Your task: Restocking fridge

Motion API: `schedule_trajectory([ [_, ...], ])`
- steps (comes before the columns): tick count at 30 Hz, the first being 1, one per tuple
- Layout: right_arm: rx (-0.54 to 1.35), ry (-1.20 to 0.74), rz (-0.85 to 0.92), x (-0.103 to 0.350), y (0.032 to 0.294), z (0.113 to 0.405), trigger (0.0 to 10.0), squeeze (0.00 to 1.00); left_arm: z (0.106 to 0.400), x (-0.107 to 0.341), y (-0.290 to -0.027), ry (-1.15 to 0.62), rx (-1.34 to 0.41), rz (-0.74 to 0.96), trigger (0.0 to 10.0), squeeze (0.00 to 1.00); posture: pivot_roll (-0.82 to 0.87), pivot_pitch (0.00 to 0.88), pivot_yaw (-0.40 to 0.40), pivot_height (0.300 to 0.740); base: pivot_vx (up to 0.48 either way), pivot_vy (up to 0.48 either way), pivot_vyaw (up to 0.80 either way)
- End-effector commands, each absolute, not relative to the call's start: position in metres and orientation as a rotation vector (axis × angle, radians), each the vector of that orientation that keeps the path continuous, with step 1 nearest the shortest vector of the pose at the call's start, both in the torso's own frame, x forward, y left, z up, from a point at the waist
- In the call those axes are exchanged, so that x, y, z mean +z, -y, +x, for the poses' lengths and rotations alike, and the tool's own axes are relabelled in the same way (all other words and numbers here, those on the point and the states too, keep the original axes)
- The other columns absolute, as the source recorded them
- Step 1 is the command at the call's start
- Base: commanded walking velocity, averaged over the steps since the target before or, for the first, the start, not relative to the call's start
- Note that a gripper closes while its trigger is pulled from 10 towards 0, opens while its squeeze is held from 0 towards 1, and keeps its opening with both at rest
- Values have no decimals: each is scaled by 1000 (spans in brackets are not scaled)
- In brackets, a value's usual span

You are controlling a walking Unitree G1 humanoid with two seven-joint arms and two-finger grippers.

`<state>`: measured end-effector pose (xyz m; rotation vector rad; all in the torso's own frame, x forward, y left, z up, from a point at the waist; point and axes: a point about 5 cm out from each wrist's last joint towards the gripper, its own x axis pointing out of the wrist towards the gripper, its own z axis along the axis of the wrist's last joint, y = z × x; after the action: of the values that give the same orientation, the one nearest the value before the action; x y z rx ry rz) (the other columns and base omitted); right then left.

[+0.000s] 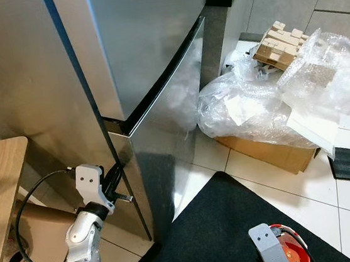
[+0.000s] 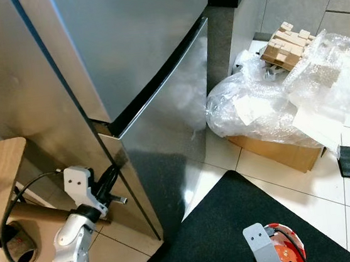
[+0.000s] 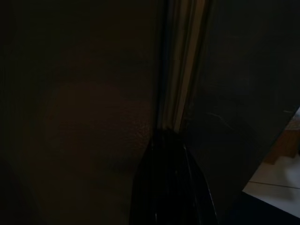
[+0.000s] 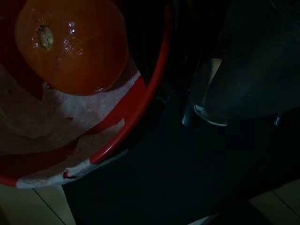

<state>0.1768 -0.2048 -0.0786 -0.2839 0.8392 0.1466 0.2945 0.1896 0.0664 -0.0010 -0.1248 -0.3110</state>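
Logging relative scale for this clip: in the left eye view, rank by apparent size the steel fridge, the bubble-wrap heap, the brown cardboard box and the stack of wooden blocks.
1. Stainless steel fridge
2. Clear bubble-wrap heap
3. Brown cardboard box, though the wrap hides most of it
4. Stack of pale wooden blocks, farthest off, so it may look smaller

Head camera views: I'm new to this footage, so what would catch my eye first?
The tall steel fridge, doors shut, with the left end effector at the lower door's edge. Right of it, crumpled bubble wrap heaps over a cardboard box. Low down, a red bowl holds a tomato.
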Motion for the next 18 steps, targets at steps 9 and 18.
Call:
schedule_trajectory([
  [9,128,-828,-286,-78,208,176,10000,0,304,74,-189,152,-277,-33,10000,0,-195,128,13,740,0,0,0],
  [18,130,-829,-289,-78,208,175,10000,0,303,71,-186,148,-286,-47,10000,1000,-194,129,11,740,0,0,0],
])
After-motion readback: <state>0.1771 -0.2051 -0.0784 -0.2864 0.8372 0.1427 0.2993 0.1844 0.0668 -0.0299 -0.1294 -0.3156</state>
